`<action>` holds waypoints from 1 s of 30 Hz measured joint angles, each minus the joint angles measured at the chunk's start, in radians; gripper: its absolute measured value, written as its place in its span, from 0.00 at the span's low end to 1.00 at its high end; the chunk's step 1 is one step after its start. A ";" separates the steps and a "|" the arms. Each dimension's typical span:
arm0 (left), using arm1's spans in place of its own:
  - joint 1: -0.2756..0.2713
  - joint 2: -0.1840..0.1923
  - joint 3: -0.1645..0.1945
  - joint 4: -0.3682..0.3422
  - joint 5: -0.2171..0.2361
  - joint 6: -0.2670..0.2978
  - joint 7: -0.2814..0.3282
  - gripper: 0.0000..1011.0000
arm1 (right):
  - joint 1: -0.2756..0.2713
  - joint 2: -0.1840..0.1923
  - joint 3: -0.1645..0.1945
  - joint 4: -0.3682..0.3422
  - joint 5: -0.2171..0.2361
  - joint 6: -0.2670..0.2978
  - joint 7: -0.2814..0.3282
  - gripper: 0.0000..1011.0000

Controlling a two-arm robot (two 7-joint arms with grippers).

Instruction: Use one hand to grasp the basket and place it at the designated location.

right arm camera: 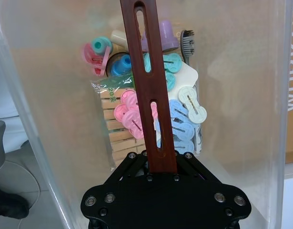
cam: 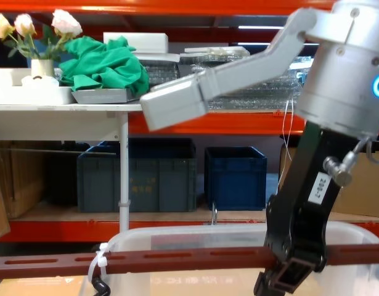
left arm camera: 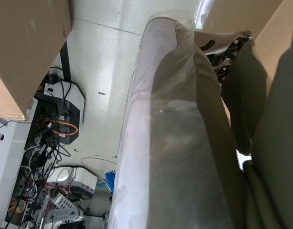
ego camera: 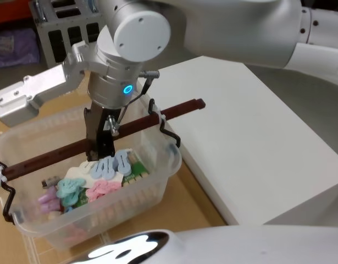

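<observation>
The basket, a translucent milky tub, is at the lower left of the head view over a brown cardboard surface. Its dark reddish-brown bar handle runs across the top, tied on with white fastenings. My right gripper reaches in from the right and is shut on the handle near its middle. The right wrist view shows the handle running out from the black gripper over the inside of the basket. The chest view shows the gripper clamped on the bar above the basket rim.
Pastel clothes pegs, a pack of wooden pegs and a toothbrush lie in the basket. A white table stands to its right. Shelves behind hold a dark blue crate and a grey crate.
</observation>
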 joint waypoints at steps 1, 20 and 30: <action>0.000 0.000 0.000 0.000 0.000 0.000 0.000 0.00 | 0.000 -0.002 -0.003 0.002 -0.002 0.002 -0.002 0.07; 0.000 0.000 0.000 0.000 0.000 0.000 0.000 0.00 | 0.014 -0.009 -0.054 0.029 -0.014 0.027 -0.025 0.52; 0.000 0.000 0.000 0.000 0.000 0.000 0.000 0.00 | 0.025 -0.007 -0.077 0.032 -0.002 0.032 -0.034 0.83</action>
